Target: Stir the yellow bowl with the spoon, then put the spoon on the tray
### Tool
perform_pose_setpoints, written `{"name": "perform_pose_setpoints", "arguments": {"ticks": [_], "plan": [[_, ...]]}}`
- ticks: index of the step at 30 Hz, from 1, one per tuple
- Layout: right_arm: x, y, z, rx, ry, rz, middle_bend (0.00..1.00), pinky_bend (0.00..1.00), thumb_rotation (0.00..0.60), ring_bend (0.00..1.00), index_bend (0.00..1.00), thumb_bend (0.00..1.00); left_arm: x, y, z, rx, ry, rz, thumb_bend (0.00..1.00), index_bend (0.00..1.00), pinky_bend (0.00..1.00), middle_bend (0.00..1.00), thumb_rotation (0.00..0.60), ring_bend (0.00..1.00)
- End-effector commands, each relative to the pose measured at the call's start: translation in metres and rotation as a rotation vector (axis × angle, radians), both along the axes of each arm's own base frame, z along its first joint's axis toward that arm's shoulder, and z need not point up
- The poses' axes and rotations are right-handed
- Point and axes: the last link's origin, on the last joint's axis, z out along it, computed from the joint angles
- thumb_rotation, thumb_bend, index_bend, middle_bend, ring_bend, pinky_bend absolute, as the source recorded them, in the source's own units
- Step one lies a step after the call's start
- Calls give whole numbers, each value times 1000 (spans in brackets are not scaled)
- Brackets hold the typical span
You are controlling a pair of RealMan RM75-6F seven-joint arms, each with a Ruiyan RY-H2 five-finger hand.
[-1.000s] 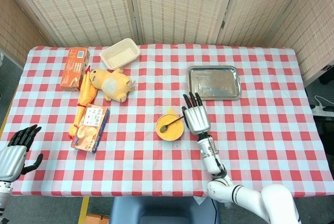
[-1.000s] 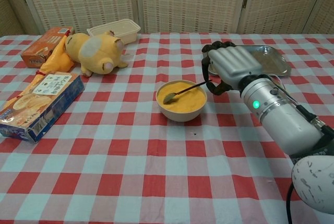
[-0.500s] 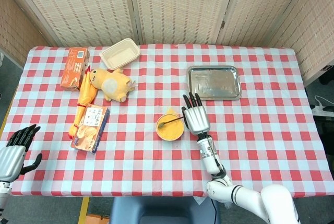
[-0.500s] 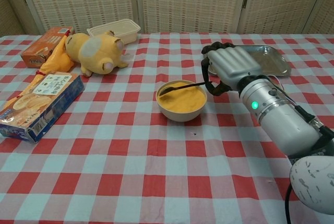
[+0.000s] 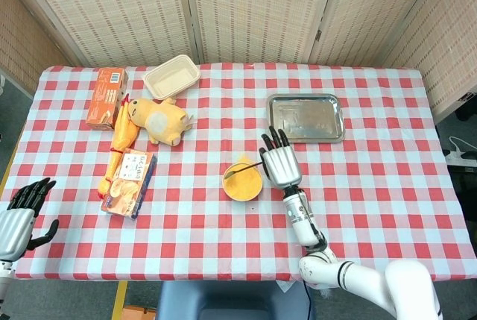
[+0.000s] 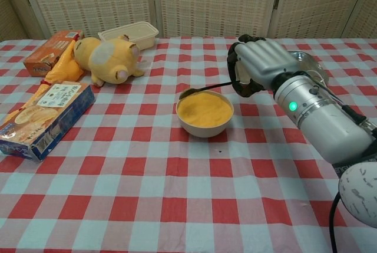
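Head view: right hand (image 5: 279,165) grips the spoon (image 5: 244,169), its scoop over the yellow bowl (image 5: 243,183) left of the fingers; tray (image 5: 306,118) beyond them. Left hand (image 5: 16,219) open, idle.

Chest view: the scoop looks clear of the bowl's rim, so I'd guess stirring's done and the tray drop is left.

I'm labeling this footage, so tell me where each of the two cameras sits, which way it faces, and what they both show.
Head view: high above the near table edge, looking steeply down on the whole checkered table; shows the right hand with its arm, and the left hand at the lower left corner.
Chest view: low at the near edge, facing across the table toward the screens; shows only the right hand and forearm.
Shared: yellow bowl, spoon, tray, plush toy.
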Motion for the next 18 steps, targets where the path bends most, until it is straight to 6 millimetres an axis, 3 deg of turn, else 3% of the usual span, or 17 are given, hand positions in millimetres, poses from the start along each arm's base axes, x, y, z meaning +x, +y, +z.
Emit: {"name": "perform_pose_setpoints", "arguments": {"ticks": [1, 8, 18], "plan": [[6, -6, 16, 6, 113, 39, 217, 137, 600, 0, 929, 842, 1, -1, 0, -3, 0, -2, 447, 0, 74, 0, 600, 0], [19, -8, 22, 23, 272, 88, 217, 137, 600, 0, 944, 849, 2, -2, -1, -9, -1, -12, 448, 0, 74, 0, 600, 0], [19, -9, 0, 45, 336, 56, 220, 137, 600, 0, 950, 861, 3, -6, 3, 0, -11, -26, 447, 0, 74, 0, 600, 0]]}}
